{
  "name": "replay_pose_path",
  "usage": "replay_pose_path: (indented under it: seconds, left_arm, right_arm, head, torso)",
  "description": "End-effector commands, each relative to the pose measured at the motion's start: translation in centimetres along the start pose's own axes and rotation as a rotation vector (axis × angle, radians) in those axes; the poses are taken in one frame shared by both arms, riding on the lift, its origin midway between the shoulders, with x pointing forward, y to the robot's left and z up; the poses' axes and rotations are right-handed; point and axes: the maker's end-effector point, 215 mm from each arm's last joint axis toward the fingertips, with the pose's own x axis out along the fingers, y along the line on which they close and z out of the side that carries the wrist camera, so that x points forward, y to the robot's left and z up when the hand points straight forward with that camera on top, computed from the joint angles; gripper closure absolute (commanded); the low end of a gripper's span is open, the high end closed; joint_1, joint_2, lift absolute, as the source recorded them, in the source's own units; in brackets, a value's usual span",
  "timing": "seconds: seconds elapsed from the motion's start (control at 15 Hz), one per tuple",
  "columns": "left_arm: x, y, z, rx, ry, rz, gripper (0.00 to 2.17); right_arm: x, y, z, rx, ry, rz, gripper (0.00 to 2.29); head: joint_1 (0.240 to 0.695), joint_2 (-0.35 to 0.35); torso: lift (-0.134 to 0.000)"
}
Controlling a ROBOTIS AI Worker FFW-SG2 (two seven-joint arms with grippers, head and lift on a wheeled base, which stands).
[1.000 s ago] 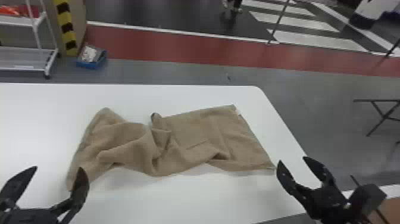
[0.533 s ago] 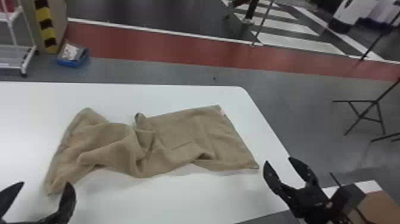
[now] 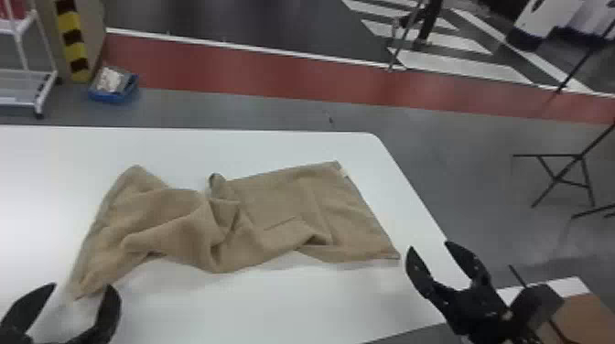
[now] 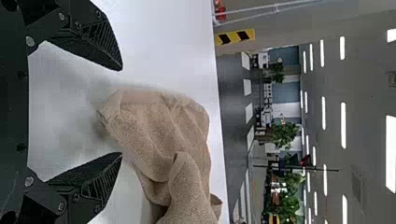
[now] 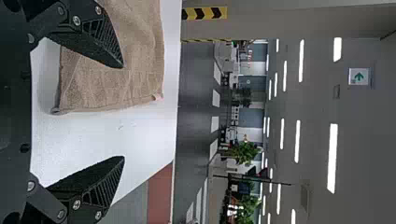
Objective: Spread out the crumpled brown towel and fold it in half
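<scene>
The brown towel lies lengthwise across the white table, rumpled into ridges over its left and middle parts and flatter toward the right, where a small pale tag marks the far corner. White tabletop runs between the towel and the table's far edge, and a narrower slanting strip separates it from the right edge; more tabletop spreads along its near side. At the towel's near left corner hangs the left gripper, fingers wide apart, the left wrist view showing that corner ahead, between the lines of the two fingers. Near the other near corner, the right gripper is also spread wide, with tabletop visible between its fingers; one finger overlaps the towel in the right wrist view, though contact cannot be told. Beyond the table, a blue tray on the floor holds something pale and crumpled, beside a white rack with something red on its upper shelf.
</scene>
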Motion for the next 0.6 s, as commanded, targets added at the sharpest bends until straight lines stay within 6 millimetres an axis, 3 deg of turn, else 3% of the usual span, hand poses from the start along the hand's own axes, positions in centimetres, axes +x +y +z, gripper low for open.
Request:
replay_pose_path:
  seconds: [0.0, 0.13, 0.2, 0.27, 0.53]
  left_arm:
    - [0.03, -0.12, 0.08, 0.0, -0.001, -0.002, 0.36]
    - [0.04, -0.12, 0.41, 0.0, -0.007, -0.002, 0.37]
    - [-0.01, -0.11, 0.41, 0.003, -0.007, -0.003, 0.56]
    - [-0.05, -0.1, 0.5, 0.002, -0.008, -0.002, 0.6]
    - [-0.18, 0.1, 0.49, 0.016, 0.005, -0.001, 0.6]
  right_arm:
    - [0.08, -0.01, 0.1, 0.0, -0.003, 0.0, 0.21]
    - [0.16, 0.06, 0.15, 0.0, -0.004, 0.001, 0.21]
    - [0.19, -0.03, 0.15, 0.001, -0.003, 0.0, 0.21]
    - [0.22, -0.03, 0.25, -0.001, -0.004, 0.001, 0.21]
    - [0.22, 0.02, 0.73, -0.005, -0.014, 0.001, 0.21]
  head:
    - [0.695, -0.337]
    - [0.695, -0.34]
    - [0.695, -0.34]
    - [0.695, -0.339]
    - [0.695, -0.338]
  torso:
    - [-0.125]
    - [-0.125]
    - [-0.125]
    - [-0.125]
    - [-0.125]
